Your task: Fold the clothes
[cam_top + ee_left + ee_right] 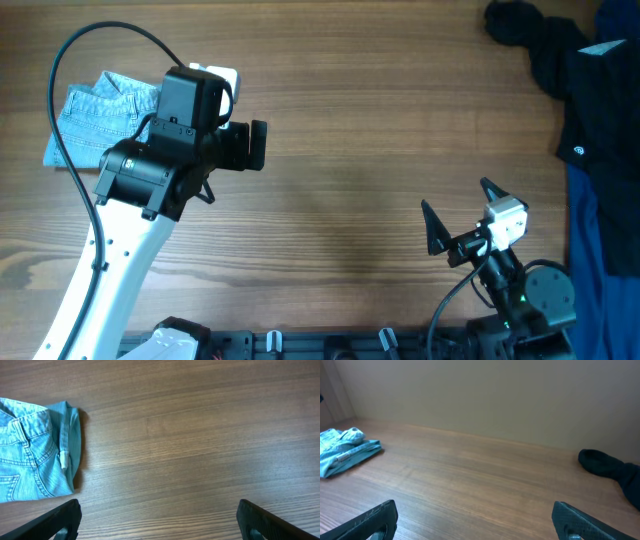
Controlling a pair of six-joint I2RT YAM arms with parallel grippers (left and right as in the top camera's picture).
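a: overhead, where are the denim shorts [100, 118] found?
b: far-left on the desk [350, 110], beside the left gripper [258, 145]; the right gripper [460, 208] is well apart.
a: left wrist?
b: shorts lie up-left; the gripper is spread wide, empty.
a: right wrist?
b: shorts far left; gripper wide, nothing held.

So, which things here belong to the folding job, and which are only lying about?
For the job:
- denim shorts, light blue, lying in a folded bundle at the far left

Only lying about:
- black garment, bunched at the top right
- dark blue fabric, along the right edge
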